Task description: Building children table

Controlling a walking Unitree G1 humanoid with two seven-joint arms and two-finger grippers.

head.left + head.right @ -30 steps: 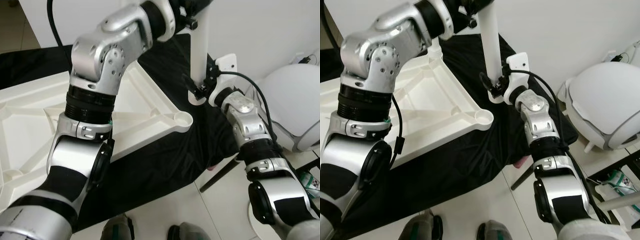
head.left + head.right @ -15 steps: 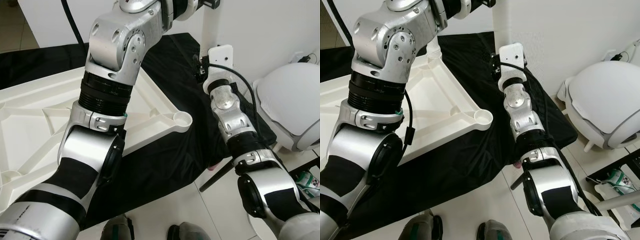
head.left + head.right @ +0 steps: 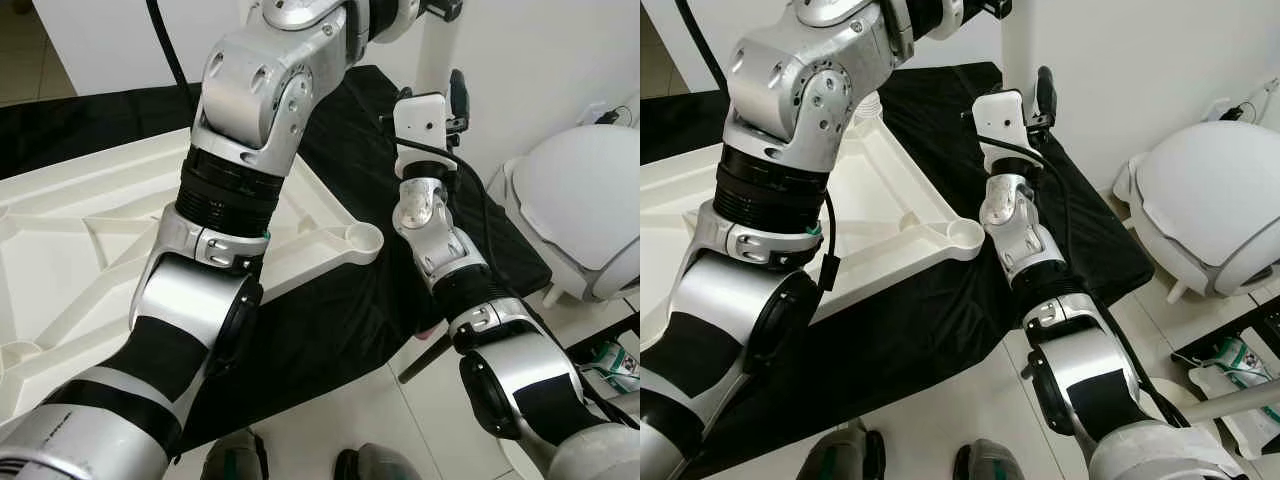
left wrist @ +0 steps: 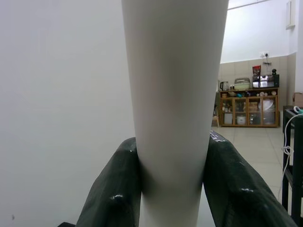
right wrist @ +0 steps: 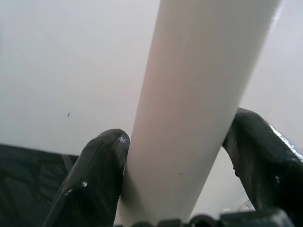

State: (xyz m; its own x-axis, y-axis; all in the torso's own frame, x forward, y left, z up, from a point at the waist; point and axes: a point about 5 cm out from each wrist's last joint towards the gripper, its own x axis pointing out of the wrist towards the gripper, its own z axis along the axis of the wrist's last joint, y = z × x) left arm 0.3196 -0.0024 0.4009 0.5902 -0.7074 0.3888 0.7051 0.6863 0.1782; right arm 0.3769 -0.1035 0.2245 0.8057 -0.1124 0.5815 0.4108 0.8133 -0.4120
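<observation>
The white table top lies underside up on a black cloth. Its round corner socket points toward my right arm. A white table leg stands upright in the air beyond that corner, above the cloth. My left gripper is shut on the leg high up, at the top edge of the head views. My right gripper is open around the same leg lower down, and one black finger shows beside it. The leg's lower end is hidden behind my right wrist.
A white domed object sits on the floor to the right, next to a white wall. A dark rod sticks out from under the cloth's edge. A packet lies at the lower right. My feet stand on pale tiles.
My left arm has lifted the leg up and to the right, away from the corner socket. My right gripper has risen with it and my right wrist has turned upright.
</observation>
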